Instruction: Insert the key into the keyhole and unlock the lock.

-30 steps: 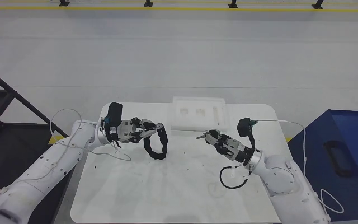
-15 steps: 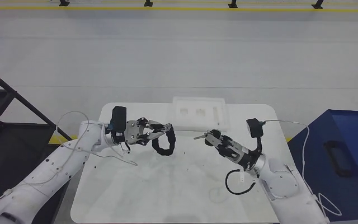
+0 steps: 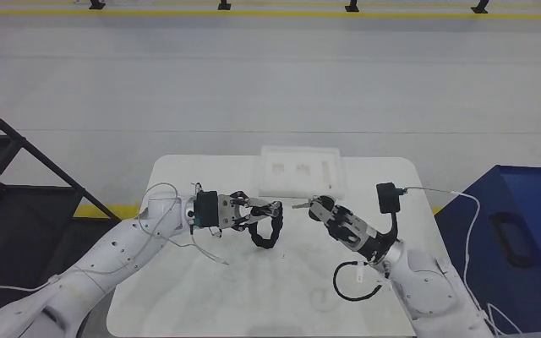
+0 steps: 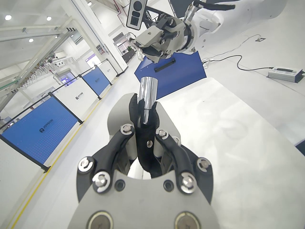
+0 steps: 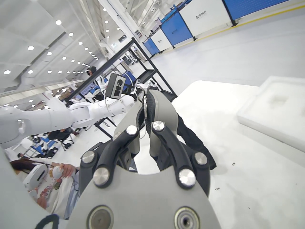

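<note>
A black cable lock (image 3: 267, 231) hangs in a loop from my left gripper (image 3: 252, 212), which is shut on it above the table's middle. Its silver cylinder end (image 4: 146, 91) sticks out past the fingers (image 4: 119, 117) and points toward the other arm. My right gripper (image 3: 315, 205) is shut on the key (image 3: 300, 203), whose blade points left at the cylinder across a small gap. In the right wrist view the key (image 5: 144, 110) sits edge-on between the pads, with its ring (image 5: 140, 88) at the tip. The left wrist view shows the right gripper (image 4: 143, 48) farther off.
A white foam tray (image 3: 300, 169) lies at the table's far edge, just behind both grippers. The white table (image 3: 254, 291) is bare in front. A blue bin (image 3: 507, 224) stands off the right side, and a black rack (image 3: 25, 156) off the left.
My left arm has swung right with the lock, bringing the cylinder close to the key tip. The right gripper has shifted only slightly and still holds the key.
</note>
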Motion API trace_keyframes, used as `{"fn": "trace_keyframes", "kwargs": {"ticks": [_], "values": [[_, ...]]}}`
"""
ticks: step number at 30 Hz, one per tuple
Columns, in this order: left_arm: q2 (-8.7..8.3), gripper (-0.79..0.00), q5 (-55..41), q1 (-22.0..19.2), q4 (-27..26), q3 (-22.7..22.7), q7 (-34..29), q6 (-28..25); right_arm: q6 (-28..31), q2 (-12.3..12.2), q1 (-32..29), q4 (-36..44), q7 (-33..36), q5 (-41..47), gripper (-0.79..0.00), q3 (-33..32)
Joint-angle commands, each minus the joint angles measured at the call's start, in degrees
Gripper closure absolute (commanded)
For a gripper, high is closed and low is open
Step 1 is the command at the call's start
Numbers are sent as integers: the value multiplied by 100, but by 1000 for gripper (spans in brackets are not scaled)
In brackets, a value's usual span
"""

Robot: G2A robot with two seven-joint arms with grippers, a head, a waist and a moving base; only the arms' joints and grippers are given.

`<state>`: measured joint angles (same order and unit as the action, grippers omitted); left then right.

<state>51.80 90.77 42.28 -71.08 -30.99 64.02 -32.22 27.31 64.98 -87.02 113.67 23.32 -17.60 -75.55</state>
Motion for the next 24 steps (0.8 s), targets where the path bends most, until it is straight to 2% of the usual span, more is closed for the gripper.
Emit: {"fn": "trace_keyframes", "kwargs": {"ticks": [1, 7, 11, 18, 24], "values": [[85, 0, -52, -25, 106, 45, -38, 50, -176, 14, -51, 129, -191, -404, 0, 94], [268, 0, -170, -88, 348, 109, -212, -107, -659, 32, -147, 464, -472, -1755, 0, 316], [350, 0, -296, -93, 478, 77, -329, -231, -949, 48, -202, 645, -592, -2313, 0, 482], [419, 0, -241, -99, 610, 41, -234, -592, -1063, 50, -149, 671, -596, -2831, 0, 548], [460, 0, -132, -96, 700, -2, -165, -754, -1052, 54, -126, 682, -571, -2925, 0, 602]]}}
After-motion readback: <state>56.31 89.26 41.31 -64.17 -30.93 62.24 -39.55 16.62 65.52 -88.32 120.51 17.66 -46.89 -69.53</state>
